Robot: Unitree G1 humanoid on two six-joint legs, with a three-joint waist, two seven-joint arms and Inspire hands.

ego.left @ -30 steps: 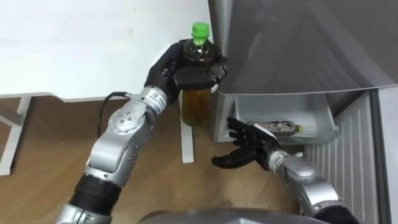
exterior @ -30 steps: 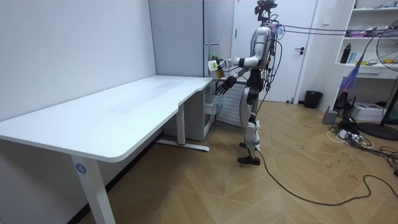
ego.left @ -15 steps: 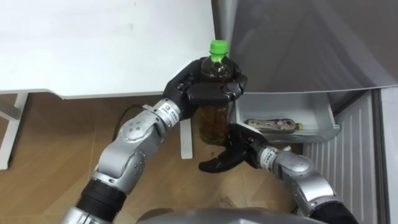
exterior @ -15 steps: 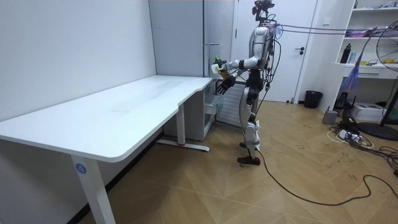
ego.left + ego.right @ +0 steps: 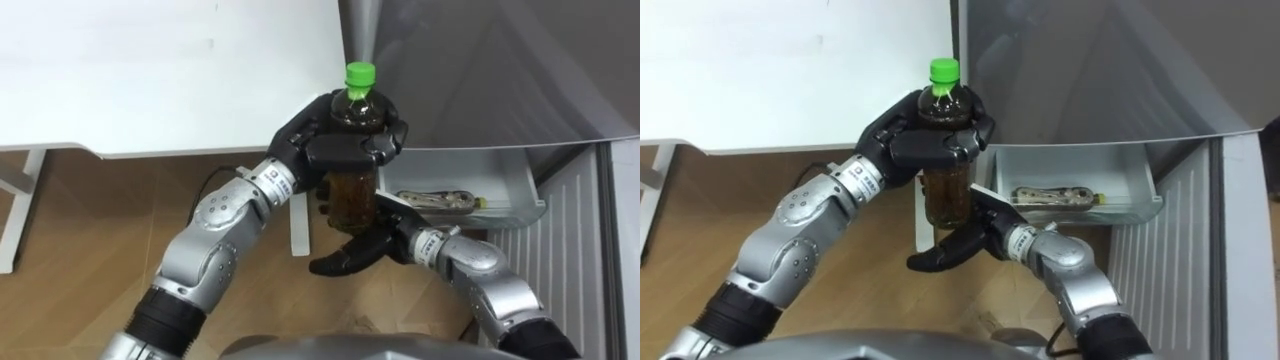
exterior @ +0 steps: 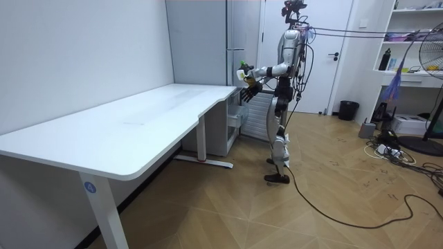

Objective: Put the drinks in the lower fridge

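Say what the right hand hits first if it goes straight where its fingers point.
The right hand would probably meet the lower part of the bottle in the left hand first; depth is unclear.

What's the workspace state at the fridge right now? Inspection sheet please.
Surface: white desk, left of the grey fridge.
Job's things: green-capped tea bottle upright, in the air; second bottle lying in the open lower drawer.
Clutter: nothing seen.
Hands: left hand curled round the bottle's shoulder; right hand open near its base.
Cables: cords on the floor, room view's right.
Surroundings: bin, shelves.
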